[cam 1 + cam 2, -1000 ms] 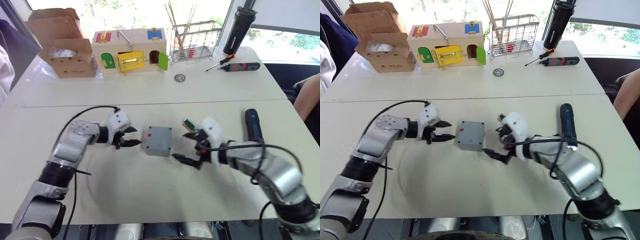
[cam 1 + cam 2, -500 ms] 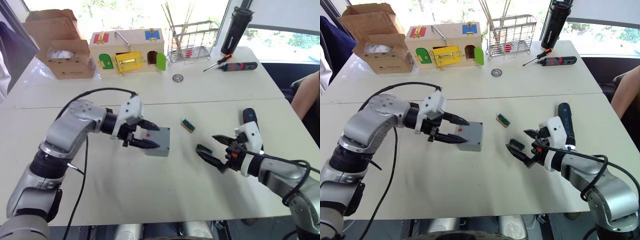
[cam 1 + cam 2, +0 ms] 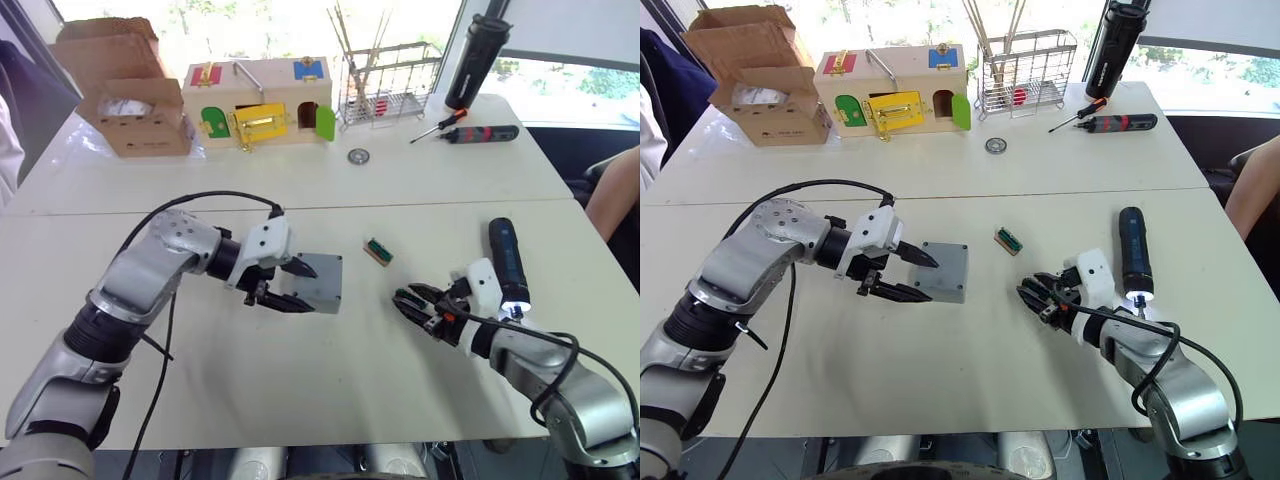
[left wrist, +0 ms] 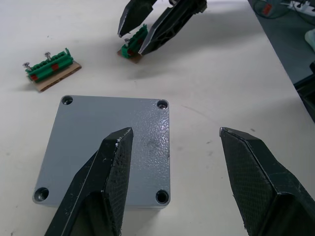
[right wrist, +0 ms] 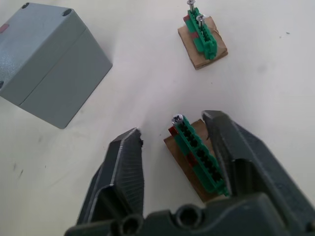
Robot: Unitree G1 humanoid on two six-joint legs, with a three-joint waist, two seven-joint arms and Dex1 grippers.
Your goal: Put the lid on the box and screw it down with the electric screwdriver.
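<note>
The small square grey plastic box [image 3: 318,281] sits right before the left claw [image 3: 292,285]; the thick dark pen-shaped screwdriver [image 3: 508,263] lies just beyond the right claw [image 3: 415,301].

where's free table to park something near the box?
Bare: the near strip in front of the box, between left gripper and right gripper. Crowded: the right side, with two green blocks and the electric screwdriver.

Both arms are wearing silver-grey metal shells with black joints, and a loose black cable is running along each. Each white wrist block is carrying a hand, the left hand [image 3: 285,285] and right hand [image 3: 418,308], showing two tapered black textured fingers [image 4: 106,182].
</note>
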